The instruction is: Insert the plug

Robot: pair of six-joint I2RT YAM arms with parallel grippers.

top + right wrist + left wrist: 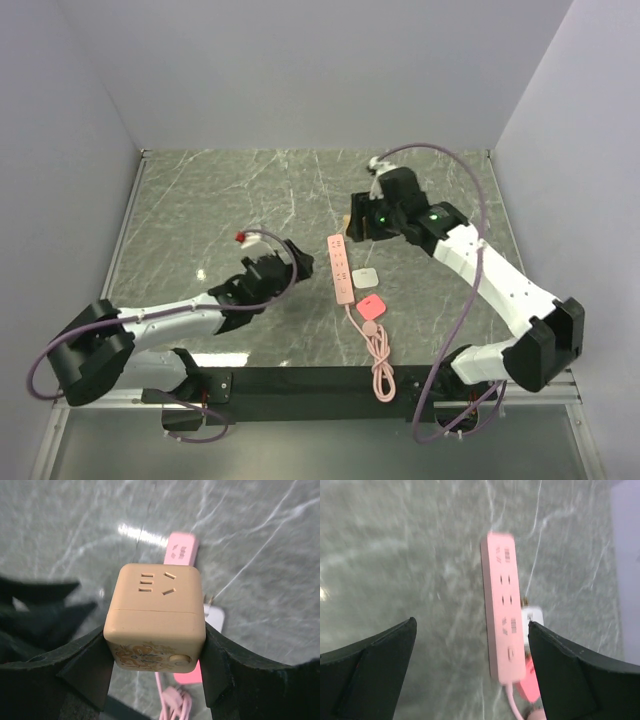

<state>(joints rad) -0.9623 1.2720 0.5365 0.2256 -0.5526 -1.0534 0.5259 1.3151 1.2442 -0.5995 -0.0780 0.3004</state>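
Marble table, plug held in fingers

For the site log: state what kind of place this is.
Probably a lab robot test bench: plain grey walls box in a marble-look table, two robot arms are bolted at its near edge, and a power strip and plug are ready.

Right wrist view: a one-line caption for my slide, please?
The right pincer grips the tan cube, pink power strip beyond it.
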